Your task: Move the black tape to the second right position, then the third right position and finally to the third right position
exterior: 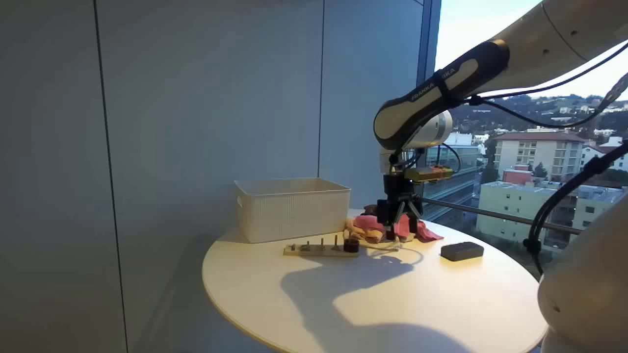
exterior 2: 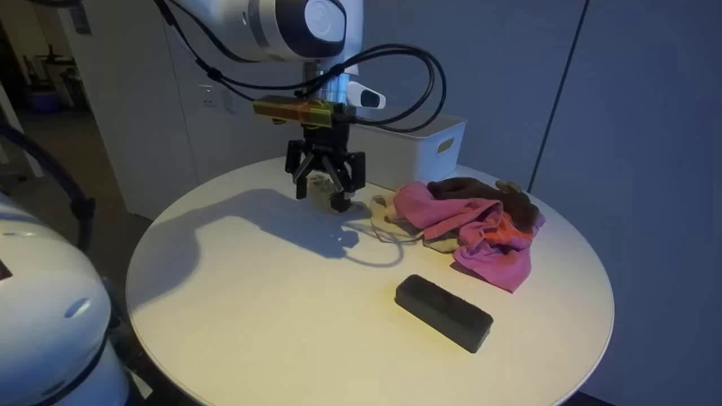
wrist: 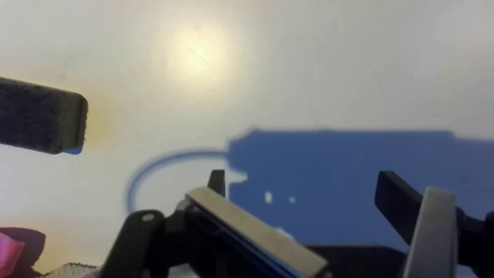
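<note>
In an exterior view, a white box stands upright on the left far part of the worktop; its walls hide its floor. On the near side of the box lies a wooden strip, its long axis running left to right. Four bare pegs project upward from the strip and appear taller toward the right; small forms at their bases are too fine to identify.

The black tape sits at the right end of the strip. It is a squat, round roll with its axis apparently upright. Its outline is too small and dark to show which way it faces, or whether a peg passes through it.

To the right and farther back lies a heap of cloths, partly covered by the claw. The claw points downward above the worktop, right of the tape and apart from it. Its fingers are spread wide; shaded worktop is visible between them in the wrist view. In an exterior view, the fingers stand in front of a pale form, too blurred to name; the tape cannot be made out there.

At the right, a black block lies flat; the wrist view cuts off one end. The arm is cut off by the frame edge in both exterior views.
</note>
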